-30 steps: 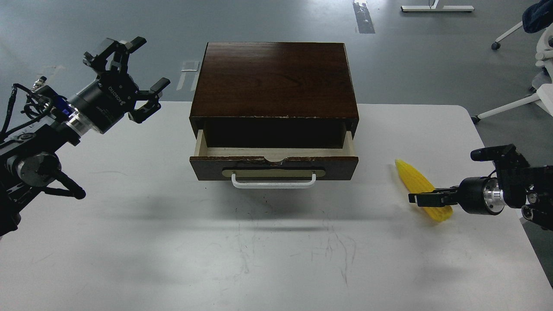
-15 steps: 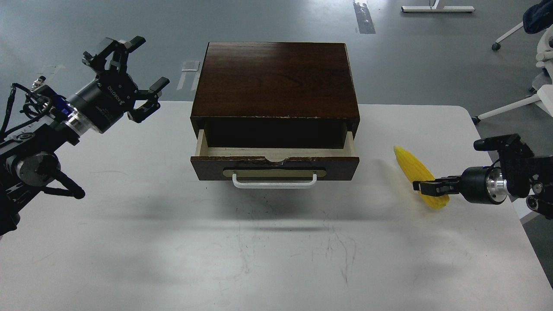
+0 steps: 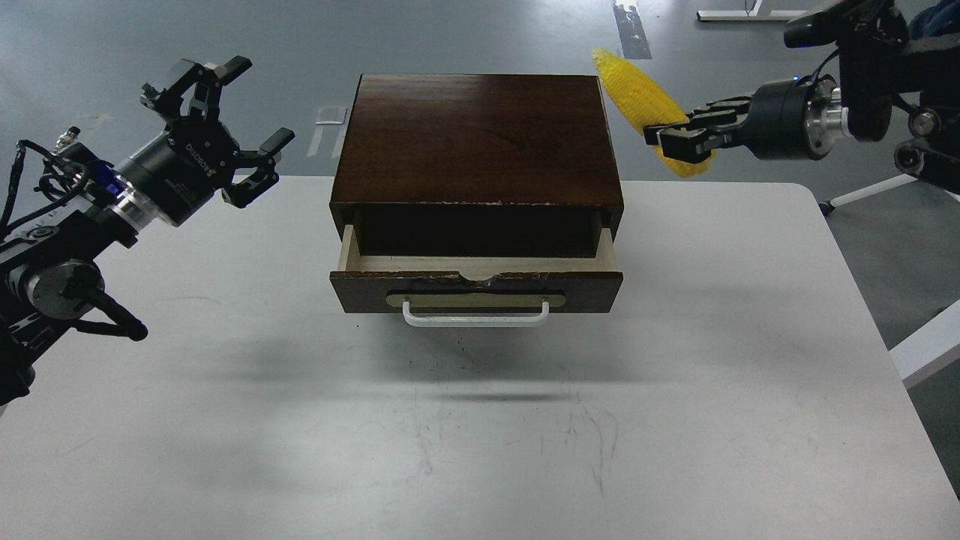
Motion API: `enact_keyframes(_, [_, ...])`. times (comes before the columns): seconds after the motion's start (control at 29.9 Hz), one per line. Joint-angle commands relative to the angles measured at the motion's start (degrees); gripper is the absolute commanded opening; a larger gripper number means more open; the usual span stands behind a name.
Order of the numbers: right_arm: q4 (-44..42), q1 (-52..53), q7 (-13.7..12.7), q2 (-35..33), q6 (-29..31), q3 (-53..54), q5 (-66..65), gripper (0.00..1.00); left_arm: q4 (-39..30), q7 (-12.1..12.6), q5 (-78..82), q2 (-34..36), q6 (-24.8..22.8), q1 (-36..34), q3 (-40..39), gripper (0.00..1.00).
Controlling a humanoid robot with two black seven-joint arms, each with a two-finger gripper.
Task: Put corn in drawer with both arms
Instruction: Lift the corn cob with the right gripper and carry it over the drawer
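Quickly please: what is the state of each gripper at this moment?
Left gripper: open, holding nothing, raised left of the dark brown wooden box.
Right gripper: shut on the bright yellow tapered corn cob, lifted in the air.

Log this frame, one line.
right gripper: shut on corn, aloft right of box | left gripper: open, empty | drawer: part open
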Motion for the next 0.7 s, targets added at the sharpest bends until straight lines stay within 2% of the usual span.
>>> enact_keyframes(0.0, [-0.1, 4.4, 0.0, 7.4, -0.1, -2.3, 0.0, 0.08, -0.1, 0.1, 0.0, 0.1, 0.0, -0.1, -0.1, 0.98])
enact_keyframes(0.23, [-0.4, 10.3, 0.0, 21.3, -1.1, -8.0, -0.4, 0.09, -0.2, 0.3, 0.0, 0.3, 0.0, -0.2, -0.1, 0.98])
enact_keyframes(0.33, [-0.6, 10.9, 0.0, 25.2, -2.7, -8.9, -2.4, 0.09, -0.3, 0.3, 0.0, 0.4, 0.0, -0.2, -0.1, 0.98])
enact_keyframes(0.43, [-0.7, 11.0, 0.0, 28.6, -6.1, -10.1, -6.2, 0.09, -0.4, 0.3, 0.0, 0.4, 0.0, -0.3, -0.1, 0.98])
enact_keyframes(0.67, [-0.6, 11.3, 0.0, 31.1, -11.0, -14.0, -8.5, 0.09, -0.4, 0.3, 0.1, 0.6, 0.0, -0.3, -0.1, 0.98])
